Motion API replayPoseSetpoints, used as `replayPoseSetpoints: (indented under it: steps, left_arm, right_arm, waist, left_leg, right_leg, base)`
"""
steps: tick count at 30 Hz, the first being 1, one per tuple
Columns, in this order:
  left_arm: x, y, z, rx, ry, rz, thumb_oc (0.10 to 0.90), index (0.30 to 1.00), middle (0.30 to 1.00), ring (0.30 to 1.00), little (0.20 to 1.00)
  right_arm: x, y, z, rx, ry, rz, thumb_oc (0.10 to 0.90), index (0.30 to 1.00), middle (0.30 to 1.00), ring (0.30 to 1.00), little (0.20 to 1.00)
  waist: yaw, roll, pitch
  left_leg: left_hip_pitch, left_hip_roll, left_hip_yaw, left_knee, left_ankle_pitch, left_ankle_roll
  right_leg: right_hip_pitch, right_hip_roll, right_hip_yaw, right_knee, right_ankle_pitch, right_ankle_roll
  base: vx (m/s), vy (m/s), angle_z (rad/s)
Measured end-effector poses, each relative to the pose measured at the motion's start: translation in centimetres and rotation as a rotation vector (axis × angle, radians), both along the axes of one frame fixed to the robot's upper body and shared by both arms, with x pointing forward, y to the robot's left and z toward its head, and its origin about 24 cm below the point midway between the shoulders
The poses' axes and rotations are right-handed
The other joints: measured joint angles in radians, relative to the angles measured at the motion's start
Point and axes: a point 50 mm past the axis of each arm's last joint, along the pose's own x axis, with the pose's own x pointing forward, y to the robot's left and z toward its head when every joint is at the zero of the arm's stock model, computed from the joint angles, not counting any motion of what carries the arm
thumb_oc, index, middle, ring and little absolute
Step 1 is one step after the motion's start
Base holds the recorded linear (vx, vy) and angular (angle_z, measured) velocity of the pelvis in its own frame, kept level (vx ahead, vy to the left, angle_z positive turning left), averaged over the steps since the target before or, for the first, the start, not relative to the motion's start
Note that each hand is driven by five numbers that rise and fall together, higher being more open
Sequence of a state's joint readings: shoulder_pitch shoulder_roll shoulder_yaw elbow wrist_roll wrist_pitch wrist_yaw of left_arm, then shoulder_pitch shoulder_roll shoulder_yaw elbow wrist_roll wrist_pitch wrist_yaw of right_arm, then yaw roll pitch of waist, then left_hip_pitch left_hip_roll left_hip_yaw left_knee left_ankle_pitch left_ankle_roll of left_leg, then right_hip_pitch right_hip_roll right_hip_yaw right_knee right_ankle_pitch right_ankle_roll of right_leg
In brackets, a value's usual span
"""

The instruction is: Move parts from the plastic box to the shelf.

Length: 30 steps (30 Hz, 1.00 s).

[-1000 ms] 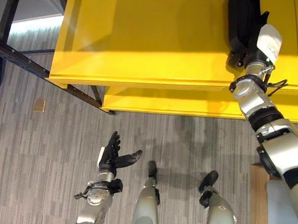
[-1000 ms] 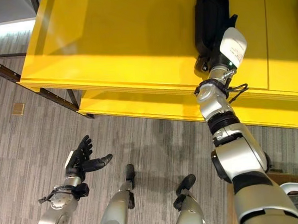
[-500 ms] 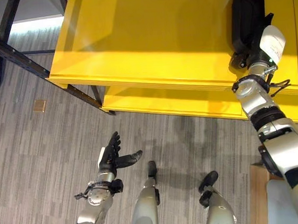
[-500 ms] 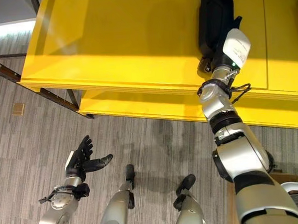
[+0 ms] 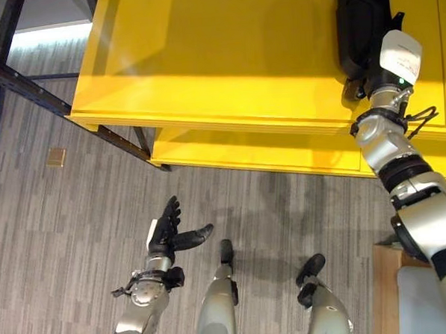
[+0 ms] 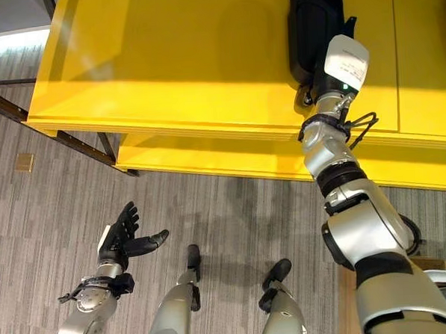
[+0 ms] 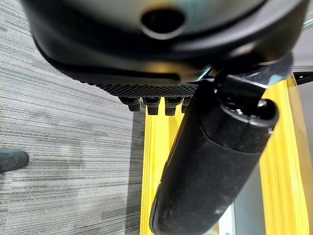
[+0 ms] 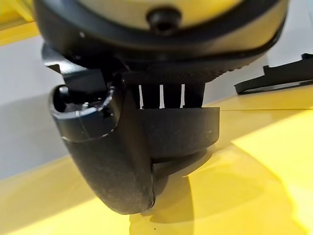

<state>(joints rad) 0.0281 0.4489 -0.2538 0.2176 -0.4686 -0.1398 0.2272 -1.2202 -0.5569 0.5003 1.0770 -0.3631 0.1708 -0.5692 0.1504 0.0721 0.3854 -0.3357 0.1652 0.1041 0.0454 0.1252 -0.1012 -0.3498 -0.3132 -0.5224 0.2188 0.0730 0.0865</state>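
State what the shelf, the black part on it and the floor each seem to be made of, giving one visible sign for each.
Shelf: probably painted sheet metal; smooth glossy yellow with soft reflections and a folded front edge.
Part: likely moulded plastic; matt black, rounded shape under the right hand.
Floor: seemingly carpet or vinyl; dull grey with fine streaks in plank-like patches.

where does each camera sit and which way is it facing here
Left eye view: on the head, looking down at the yellow shelf, the black part and both arms.
Right eye view: beside it, same scene; left hand open over the floor.
Left wrist view: looks along the left hand toward floor and shelf edge.
Right wrist view: looks along the right hand, fingers on the black part.
Shared: shelf.
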Motion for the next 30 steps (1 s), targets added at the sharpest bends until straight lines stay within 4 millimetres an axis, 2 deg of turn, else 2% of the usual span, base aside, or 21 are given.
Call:
replayPoseSetpoints:
  steps: [13, 21, 30]
  left_arm:
    - [0.0, 0.0, 0.0, 0.0, 0.0, 0.001, 0.9, 1.0, 1.0, 1.0, 1.0]
    - [0.2, 0.4, 0.2, 0.004, -0.009, 0.015, 0.9, 1.0, 1.0, 1.0, 1.0]
    - [0.2, 0.6, 0.2, 0.005, -0.011, 0.025, 0.9, 1.0, 1.0, 1.0, 1.0]
  right_arm:
    - [0.1, 0.5, 0.4, -0.079, 0.021, 0.016, 0.9, 1.0, 1.0, 1.0, 1.0]
    - [-0.1, 2.3, 2.1, -0.148, -0.007, 0.085, 0.9, 1.0, 1.0, 1.0, 1.0]
    - [-1.4, 4.2, 5.3, -0.216, -0.136, 0.171, 0.9, 1.0, 1.0, 1.0, 1.0]
  waist:
    - [-0.012, -0.001, 0.001]
    - [-0.031, -0.036, 0.021]
    - [-0.04, -0.04, 0.024]
  left_leg:
    - [0.001, 0.001, 0.001, 0.0, 0.0, 0.0]
    - [0.004, 0.002, 0.018, 0.0, 0.0, 0.0]
    - [0.007, 0.005, 0.025, 0.0, 0.0, 0.0]
  right_leg:
    - [0.0, 0.002, 0.001, 0.0, 0.0, 0.0]
    - [-0.009, 0.004, 0.018, 0.001, 0.003, -0.003]
    - [-0.011, 0.008, 0.02, 0.001, 0.005, -0.006]
  base:
    - [0.0, 0.0, 0.0]
    - [0.0, 0.003, -0.04]
    - [0.0, 0.0, -0.01]
